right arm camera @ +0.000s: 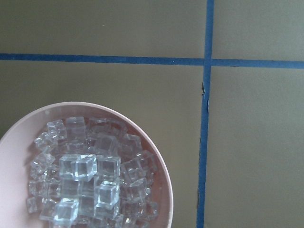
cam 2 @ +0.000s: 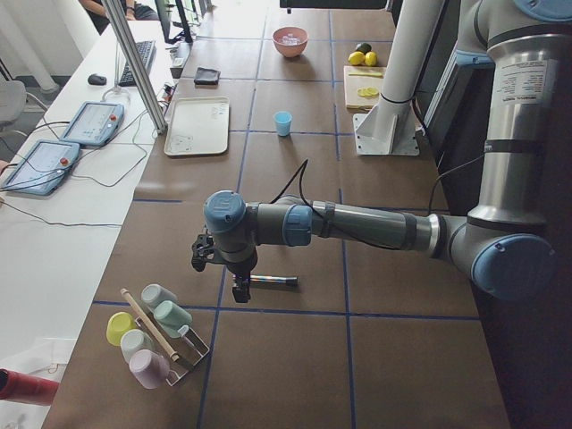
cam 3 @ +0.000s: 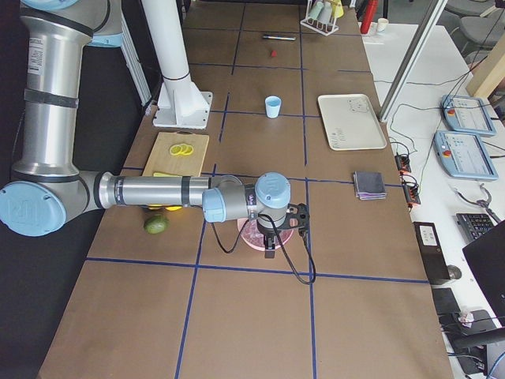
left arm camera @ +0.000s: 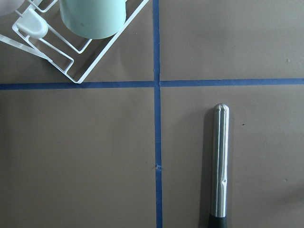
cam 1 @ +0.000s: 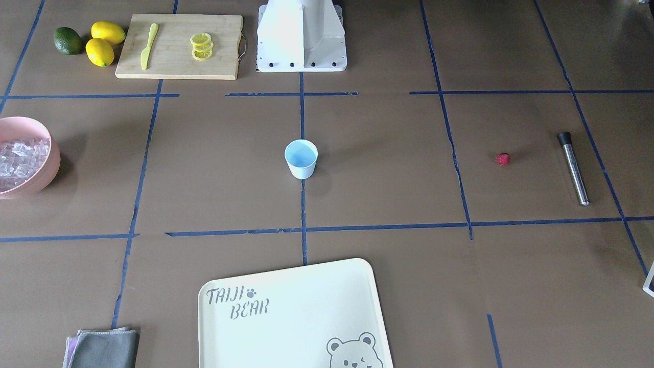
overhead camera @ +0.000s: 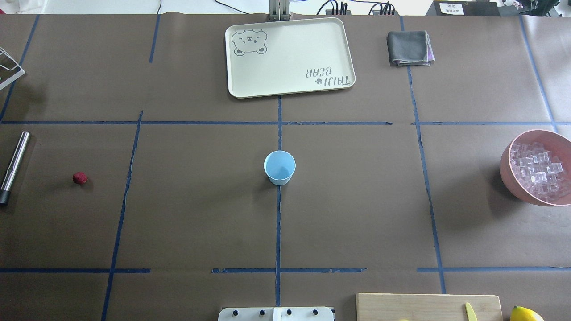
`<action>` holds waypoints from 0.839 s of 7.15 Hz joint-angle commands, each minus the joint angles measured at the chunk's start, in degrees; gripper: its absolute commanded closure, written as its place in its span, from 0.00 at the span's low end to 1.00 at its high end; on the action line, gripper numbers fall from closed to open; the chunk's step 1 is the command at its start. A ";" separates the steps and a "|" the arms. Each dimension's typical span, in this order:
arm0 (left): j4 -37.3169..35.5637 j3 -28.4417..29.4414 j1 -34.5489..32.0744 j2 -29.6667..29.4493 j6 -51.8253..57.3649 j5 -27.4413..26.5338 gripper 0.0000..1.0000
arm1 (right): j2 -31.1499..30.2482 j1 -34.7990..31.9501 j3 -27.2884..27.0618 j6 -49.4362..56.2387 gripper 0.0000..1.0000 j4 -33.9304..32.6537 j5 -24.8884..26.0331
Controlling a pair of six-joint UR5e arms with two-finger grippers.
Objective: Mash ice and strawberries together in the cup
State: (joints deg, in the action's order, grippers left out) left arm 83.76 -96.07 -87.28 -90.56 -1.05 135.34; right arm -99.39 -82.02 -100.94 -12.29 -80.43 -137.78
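Small pale-blue tapered plastic cup (overhead camera: 279, 167) is standing upright, looking empty, at the centre of the brown papered surface (overhead camera: 357, 214). Clear glassy ice cubes (right arm camera: 90, 175) are sitting heaped in the round pink bowl (overhead camera: 506, 176), well apart on the robot's right. 1 tiny red strawberry (overhead camera: 80, 178) is lying on the robot's left, near a steel rod muddler with black end (left arm camera: 220, 161).

Right pincer (cam 3: 271, 246) is hanging over the bowl, left pincer (cam 2: 239, 290) over the muddler. Cannot tell if either is open or closed, since only side views are showing them.

Likely step: fetching ice. Right pincer should be dropping straight onto 1 top cube, clearing the rim and pinching flat faces, as the cubes look slippery.

Cream rectangular tray (cam 1: 306, 327) is reading "TAIJI BEAR", with a paw print and bear face. Arm label is too small to read.
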 commanded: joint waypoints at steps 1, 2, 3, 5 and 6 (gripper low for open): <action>0.00 -0.08 0.00 0.04 -0.09 -0.08 0.00 | -0.63 6.06 -4.42 -14.20 0.01 2.56 0.84; 0.00 -0.08 0.00 0.04 -0.09 -0.08 0.00 | -0.63 10.09 -7.49 -21.82 0.01 2.56 4.07; 0.00 -0.08 0.00 0.04 -0.09 -0.17 0.00 | -0.63 14.13 -9.26 -29.99 0.01 3.43 7.84; 0.09 0.01 0.00 0.12 -0.09 -0.26 0.00 | -1.33 17.75 -9.01 -36.02 0.02 5.99 10.24; 0.09 0.01 0.00 0.12 -0.09 -0.26 0.00 | -1.42 18.29 -8.84 -38.66 0.03 5.99 10.43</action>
State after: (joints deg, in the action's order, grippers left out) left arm 83.82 -96.10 -87.28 -90.46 -1.14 135.10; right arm -100.67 -65.17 -109.82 -47.28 -74.81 -128.33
